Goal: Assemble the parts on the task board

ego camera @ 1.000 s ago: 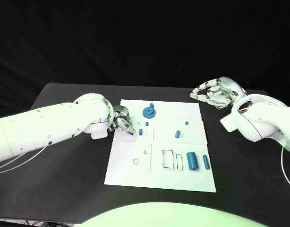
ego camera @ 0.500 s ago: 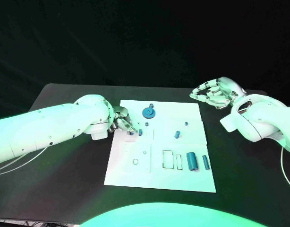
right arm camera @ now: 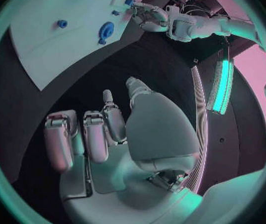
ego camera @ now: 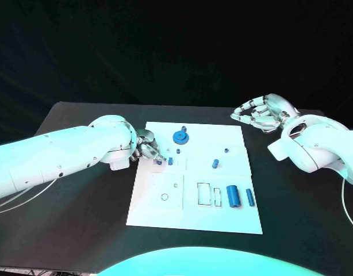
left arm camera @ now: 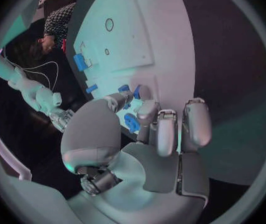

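Task board (ego camera: 195, 213): white plate at the middle of the black table (ego camera: 77, 195), long side running toward 12 o'clock in the head view.
Left hand (ego camera: 146, 146): at the board's 9 o'clock edge, fingers curled down over the rim; fingertips closed above a small blue part (ego camera: 159, 162) in the head view, and in the left wrist view (left arm camera: 146, 115) the blue pieces lie beyond thumb and finger, so grasping nothing.
Neighbouring peg (ego camera: 170, 161): small, blue, just beside the left fingertips toward 3 o'clock.
Blue round part (ego camera: 180, 137): disc-like, near the board's 12 o'clock end, close to the left hand toward 1 o'clock; seen also from the right wrist (right arm camera: 106, 31).
Small blue piece (ego camera: 216, 163): around the board's middle, toward 3 o'clock of the left hand, well apart from it.
Blue cylinder (ego camera: 234, 196): lying at the board's 4 o'clock part, beside outlined rectangles.
Slimmer blue pin (ego camera: 249, 196): just beside the cylinder on its 3 o'clock side, parallel to it.
Right hand (ego camera: 261, 112): off the board past its 1 o'clock corner, above the table's far edge, fingers curled in with nothing inside; right wrist view (right arm camera: 102, 129) shows the same clenched, unladen fingers.
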`<state>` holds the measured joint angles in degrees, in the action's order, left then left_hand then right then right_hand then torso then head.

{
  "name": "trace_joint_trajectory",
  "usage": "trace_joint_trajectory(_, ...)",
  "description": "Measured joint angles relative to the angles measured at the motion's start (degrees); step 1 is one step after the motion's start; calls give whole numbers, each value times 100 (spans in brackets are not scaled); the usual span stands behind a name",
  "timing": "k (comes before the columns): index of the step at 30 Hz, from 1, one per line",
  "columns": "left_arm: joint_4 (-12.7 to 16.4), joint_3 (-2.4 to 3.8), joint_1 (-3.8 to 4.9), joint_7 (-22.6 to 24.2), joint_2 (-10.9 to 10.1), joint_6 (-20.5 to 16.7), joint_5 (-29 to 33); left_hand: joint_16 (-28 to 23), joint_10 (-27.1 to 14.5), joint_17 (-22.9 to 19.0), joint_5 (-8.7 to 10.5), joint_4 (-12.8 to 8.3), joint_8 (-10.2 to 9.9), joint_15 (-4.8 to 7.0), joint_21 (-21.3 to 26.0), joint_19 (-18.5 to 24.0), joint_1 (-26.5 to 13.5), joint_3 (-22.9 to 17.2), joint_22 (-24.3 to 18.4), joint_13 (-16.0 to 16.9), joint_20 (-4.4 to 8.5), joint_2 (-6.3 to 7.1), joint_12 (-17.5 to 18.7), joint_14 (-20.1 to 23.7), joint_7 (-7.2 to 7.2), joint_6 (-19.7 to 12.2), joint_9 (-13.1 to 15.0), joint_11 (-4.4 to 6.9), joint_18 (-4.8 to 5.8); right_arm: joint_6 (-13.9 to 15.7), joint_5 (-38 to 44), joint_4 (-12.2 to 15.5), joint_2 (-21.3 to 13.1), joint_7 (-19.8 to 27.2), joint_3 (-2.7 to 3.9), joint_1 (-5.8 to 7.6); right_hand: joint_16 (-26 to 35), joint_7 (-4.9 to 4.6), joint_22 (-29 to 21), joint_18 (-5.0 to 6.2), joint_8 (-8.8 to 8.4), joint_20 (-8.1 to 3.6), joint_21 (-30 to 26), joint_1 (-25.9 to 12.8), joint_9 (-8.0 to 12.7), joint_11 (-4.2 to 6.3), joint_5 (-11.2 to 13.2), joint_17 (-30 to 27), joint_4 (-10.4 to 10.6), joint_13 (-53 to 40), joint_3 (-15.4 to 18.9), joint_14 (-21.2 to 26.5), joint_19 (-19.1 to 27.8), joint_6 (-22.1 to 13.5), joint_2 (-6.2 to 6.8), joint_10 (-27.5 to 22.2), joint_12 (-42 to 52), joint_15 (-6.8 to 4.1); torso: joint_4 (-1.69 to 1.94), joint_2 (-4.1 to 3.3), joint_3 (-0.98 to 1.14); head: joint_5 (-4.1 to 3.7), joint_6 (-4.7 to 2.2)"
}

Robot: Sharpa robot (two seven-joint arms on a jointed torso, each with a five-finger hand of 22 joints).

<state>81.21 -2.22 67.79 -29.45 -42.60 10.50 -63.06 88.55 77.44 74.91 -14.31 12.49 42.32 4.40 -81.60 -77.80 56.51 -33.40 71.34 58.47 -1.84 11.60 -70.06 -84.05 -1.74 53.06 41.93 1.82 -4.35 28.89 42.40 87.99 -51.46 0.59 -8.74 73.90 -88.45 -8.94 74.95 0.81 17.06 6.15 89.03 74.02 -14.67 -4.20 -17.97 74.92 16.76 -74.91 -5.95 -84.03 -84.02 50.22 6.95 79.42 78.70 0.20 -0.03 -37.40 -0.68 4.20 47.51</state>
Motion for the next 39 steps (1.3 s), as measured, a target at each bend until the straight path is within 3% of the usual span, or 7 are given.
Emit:
trace_joint_trajectory(12,16,4,-2,1,-32,-21,0,0,-1,0,2,295,-22,0,0,0,54,503,0,12,0,55,0,0,0,0,-26,0,0,0,-1,-3,0,0,0,0,0,0,-1,0,0,0,0,-21,0,0,0,-1,0,0,0,0,0,0,21,0,0,0,2,1,-7,-12,12)
trace_joint_trajectory(19,27,8,-4,0,-41,-102,46,0,-4,0,766,427,-22,0,0,0,-65,1112,0,12,0,42,0,0,0,0,-58,3,0,0,-1,-7,3,2,0,-1,0,0,-1,0,0,0,0,-21,0,0,0,-1,0,0,0,0,0,0,21,0,0,0,1,1,-5,-14,5)
trace_joint_trajectory(23,43,43,-7,0,-64,-218,121,-8,-72,0,945,430,-45,0,52,2,-106,1284,-46,-65,2,1,82,0,0,0,-62,2,0,0,-1,-8,4,2,0,-2,0,0,-2,0,0,0,0,-21,0,0,0,-1,0,0,0,0,0,0,21,0,0,0,1,1,-4,-17,5)
trace_joint_trajectory(26,45,93,-7,9,-103,-388,260,-179,-512,-1,946,426,-112,0,317,333,-37,1486,-499,-702,-21,-68,556,0,-110,-221,-76,-70,1,0,-1,-9,4,3,0,-2,0,0,-2,0,0,0,0,-21,0,0,0,-1,0,0,0,0,0,0,21,0,0,0,1,1,-2,-21,2)
trace_joint_trajectory(34,100,192,2,80,-196,-877,694,-340,-1103,-1,919,429,-112,-97,585,633,138,1758,-922,-1454,-123,-244,1064,13,-265,-603,-81,-204,-91,2,-1,-11,2,4,0,-3,0,0,-2,0,0,0,0,-30,0,0,0,-1,0,0,-1,0,0,0,11,0,0,0,1,5,4,-29,-3)
trace_joint_trajectory(36,119,202,3,166,-198,-1004,821,-497,-1496,-6,879,436,-165,-189,797,878,289,1839,-1243,-1904,-169,-298,1382,2,-349,-827,-135,-293,-192,2,-1,-13,2,4,0,-4,0,0,-2,0,0,0,0,-44,0,0,0,-2,0,0,-1,0,0,0,-3,0,0,0,1,5,4,-35,-9)
trace_joint_trajectory(39,130,211,3,407,-176,-1200,957,-1034,-2047,-810,846,435,-246,-381,1513,1630,807,1835,-2279,-2148,-326,-388,1595,345,-555,-1278,-274,-495,-406,5,-1,-15,2,6,0,-4,0,0,-3,0,0,0,0,-52,0,0,0,-2,0,0,-1,0,0,0,-11,0,0,0,1,5,2,-44,-16)
